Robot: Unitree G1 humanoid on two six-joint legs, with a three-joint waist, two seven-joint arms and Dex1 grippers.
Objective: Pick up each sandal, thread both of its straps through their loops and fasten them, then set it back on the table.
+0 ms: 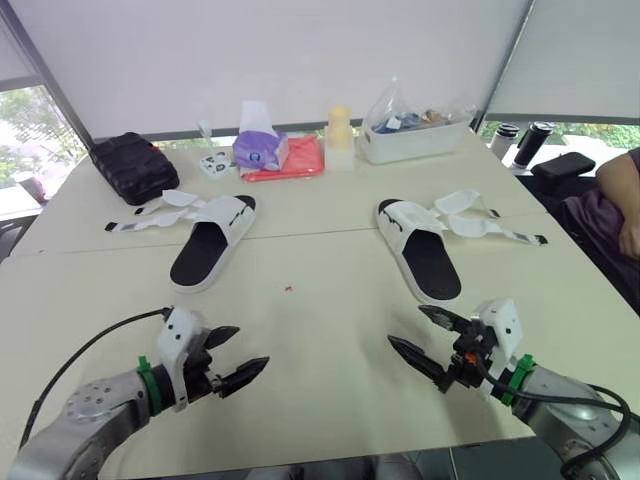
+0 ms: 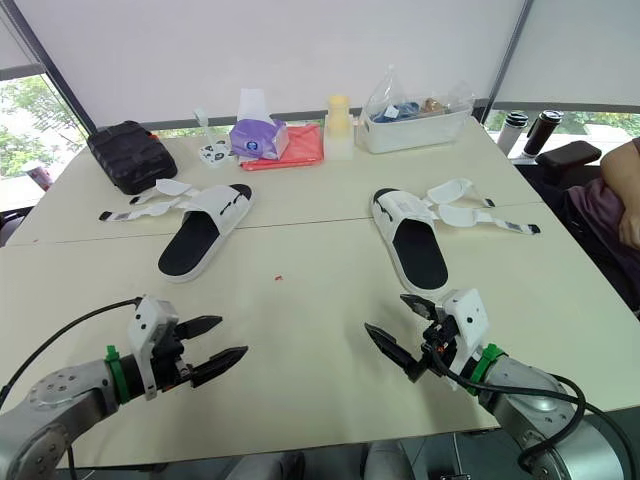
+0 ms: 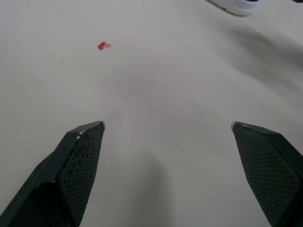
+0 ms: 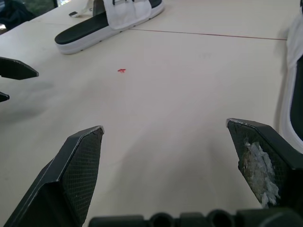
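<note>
Pale counter (image 1: 330, 340) stretches out beneath me, bare where my two hands hover just above its near edge. My left hand (image 1: 253, 346) has its two black fingers spread apart with nothing between them, and my right hand (image 1: 405, 326) is likewise spread wide and holds nothing; the two point inward toward each other, well apart. A little farther on, between them and nearer my left, a tiny red speck (image 1: 289, 289) lies on the surface. Beyond that rest the two sandals, both flat on their soles across the seam in the counter: the left sandal (image 1: 205, 255) ahead of my left hand, its white straps (image 1: 160, 212) undone and splayed out to the left, and the right sandal (image 1: 430, 262) ahead of my right hand, its straps (image 1: 480, 218) loose and fanned out to the right. Neither hand touches either one. At the far edge sit a black case (image 1: 135, 165), a purple tissue pack (image 1: 260, 148) on a red pouch (image 1: 295, 160), a yellow cup (image 1: 340, 128) and a clear bin (image 1: 412, 135). A person's arm (image 1: 622, 205) shows at the far right.
</note>
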